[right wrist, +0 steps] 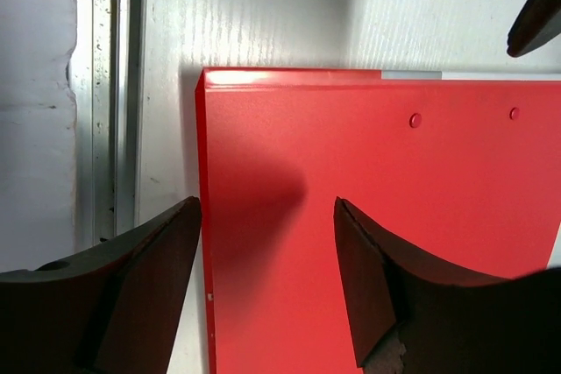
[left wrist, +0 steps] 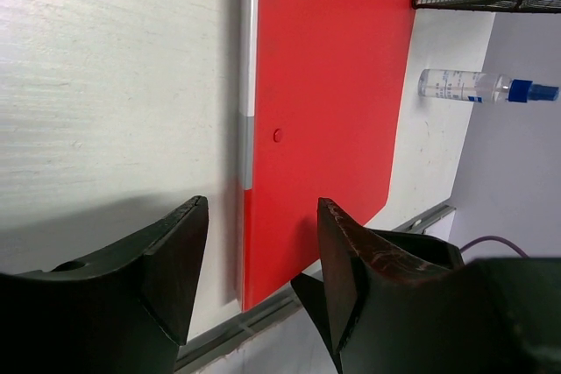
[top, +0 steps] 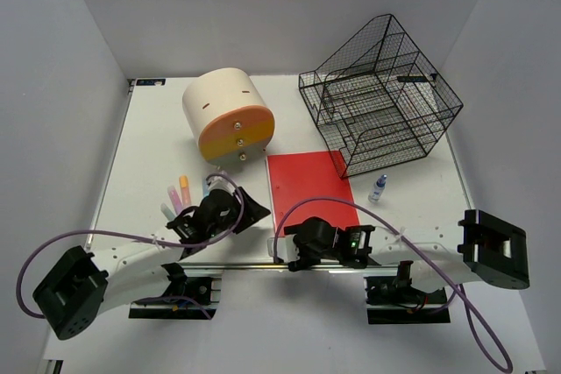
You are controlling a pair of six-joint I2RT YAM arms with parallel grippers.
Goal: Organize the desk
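We see the large flat white desk [top: 158,142] spanning the scene between plain white walls [top: 61,59]. At far right stands the black wire-mesh tray rack [top: 381,98], and left of it the cream cylindrical drawer box with an orange front [top: 230,116]. A flat red plastic folder [top: 311,188] lies mid-desk. The left gripper [left wrist: 263,216] hovers over its left edge and the right gripper [right wrist: 267,212] over its near left corner, both with fingers spread and empty. Pastel marker pens [top: 180,192] lie to the folder's left, and a small clear blue-capped bottle [top: 378,187] to its right.

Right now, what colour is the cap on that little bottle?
Blue cap, clearest in the left wrist view.
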